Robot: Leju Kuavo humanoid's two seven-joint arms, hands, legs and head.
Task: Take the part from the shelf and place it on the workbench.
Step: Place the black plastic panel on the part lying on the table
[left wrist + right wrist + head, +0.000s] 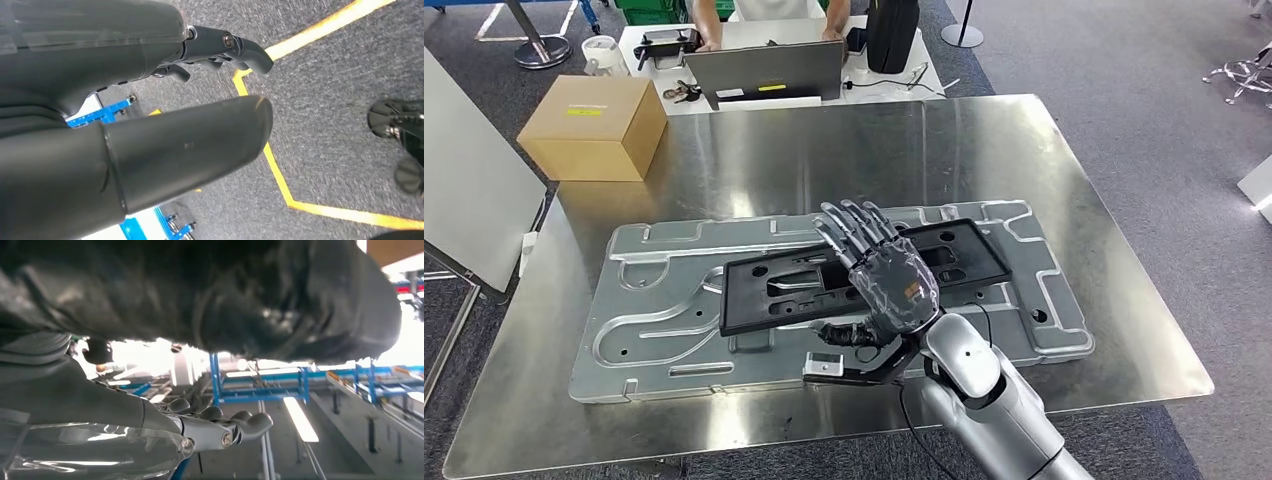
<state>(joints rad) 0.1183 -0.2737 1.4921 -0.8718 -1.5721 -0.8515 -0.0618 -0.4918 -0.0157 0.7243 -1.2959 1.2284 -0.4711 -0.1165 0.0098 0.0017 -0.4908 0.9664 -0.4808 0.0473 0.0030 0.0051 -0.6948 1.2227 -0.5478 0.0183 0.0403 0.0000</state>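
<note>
The black part [864, 273] lies flat on the large stamped metal plate [664, 320], which rests on the steel table [1044, 150]; the right hand [879, 270] is raised over it, palm turned sideways, fingers [854, 222] spread and straight, grasping nothing. The part sits directly beneath those fingers and runs out to both sides of them, so placement looks done or nearly so. The main risk, as I judge it, is the withdrawal: the thumb and the dark bracket at the wrist [849, 362] hang close to the part's near edge, and a low or sideways pull back could catch that edge and drag the part across the plate or tip it off. The plate's raised ribs could also let the part rock if nudged. A cardboard box [596, 125] and a laptop [764, 70] sit well beyond the fingertips, out of harm. The left hand [150, 100] hangs over grey floor with yellow tape [280, 175], its fingers [225, 50] loosely curled on nothing, so it poses little hazard
</note>
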